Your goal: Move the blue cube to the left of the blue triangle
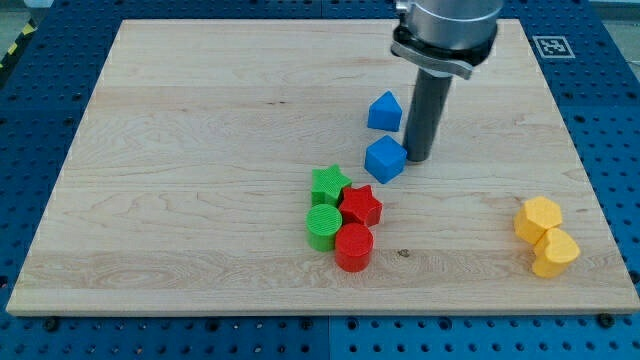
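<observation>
No pincer exists on this arm, so nothing spreads or pinches; my tip (419, 159) stands on the wooden surface (200, 150) just at the blue cube's (385, 159) right side, seemingly touching, which suits shoving it toward the view's left. That cube lies just below the blue triangle (384, 111), near the green star (329, 185) and red star (361, 206).
</observation>
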